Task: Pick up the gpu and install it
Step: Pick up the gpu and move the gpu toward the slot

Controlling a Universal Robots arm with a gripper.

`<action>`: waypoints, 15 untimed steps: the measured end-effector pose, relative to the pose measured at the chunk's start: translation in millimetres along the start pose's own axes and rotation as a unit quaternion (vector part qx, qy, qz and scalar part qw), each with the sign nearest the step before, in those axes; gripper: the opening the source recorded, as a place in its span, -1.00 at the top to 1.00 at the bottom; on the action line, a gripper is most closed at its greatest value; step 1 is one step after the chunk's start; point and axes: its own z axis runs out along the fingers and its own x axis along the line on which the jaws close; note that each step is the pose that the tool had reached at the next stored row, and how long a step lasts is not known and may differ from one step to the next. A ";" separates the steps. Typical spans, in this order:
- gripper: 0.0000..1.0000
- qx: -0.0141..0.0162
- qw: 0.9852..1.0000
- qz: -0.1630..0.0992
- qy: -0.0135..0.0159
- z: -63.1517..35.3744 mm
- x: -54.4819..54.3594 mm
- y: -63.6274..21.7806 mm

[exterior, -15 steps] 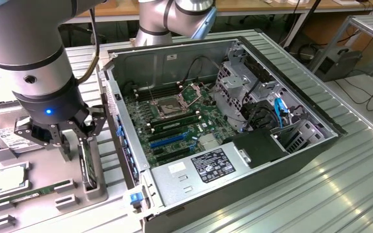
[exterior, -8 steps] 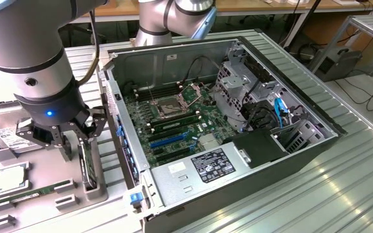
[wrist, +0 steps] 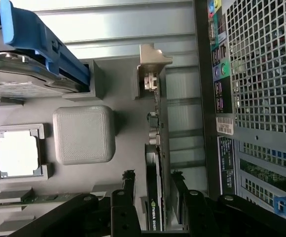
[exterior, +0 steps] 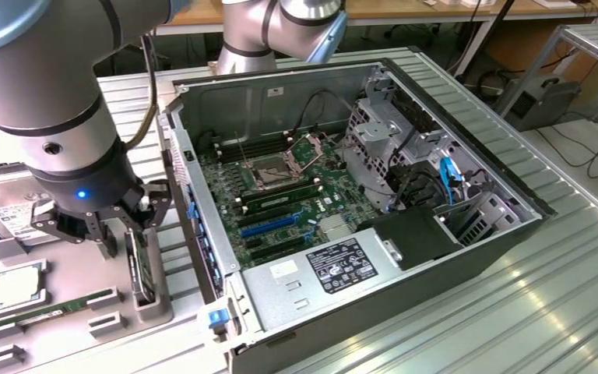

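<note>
One arm stood at the exterior view's left, its thick grey links nearly upright and its wrist, with a small blue light lit, aimed straight down over the grey parts tray point(exterior: 71, 273) on the ribbed metal desk point(exterior: 548, 312). Farthest to that side of the tray lay the hard drive point(exterior: 3, 209) with its white label, and nearer the camera sat a square processor point(exterior: 19, 284) in its own pocket and a narrow memory stick point(exterior: 40, 318) in a slot.

Just to the right of these, the black end effector point(exterior: 122, 234) hung low over the gpu point(exterior: 138, 269). The card stood on edge in a grey holder at the tray's right rim, close beside the computer case point(exterior: 268, 101) but outside it. In the wrist view the fingers point(wrist: 129, 180) were spread, one on each side of the card's black cooler. A strip of tray showed between the card and one finger, so nothing was pinched. The card's silver bracket was at the end away from the end effector.

Farther right, the case lay on its side with its panel off. Inside it were the green motherboard point(exterior: 278, 195), blue expansion slots point(exterior: 268, 224) with no card in them, and a labelled power supply point(exterior: 325, 269) at the near end.
</note>
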 end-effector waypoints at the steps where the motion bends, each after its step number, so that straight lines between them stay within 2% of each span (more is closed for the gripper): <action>1: 0.16 0.000 1.000 0.000 0.000 1.8 0.1 0.0; 6: 0.16 0.000 1.000 0.000 0.000 12.8 0.7 -0.2; 15: 0.16 0.000 1.000 0.000 0.000 15.4 1.0 1.1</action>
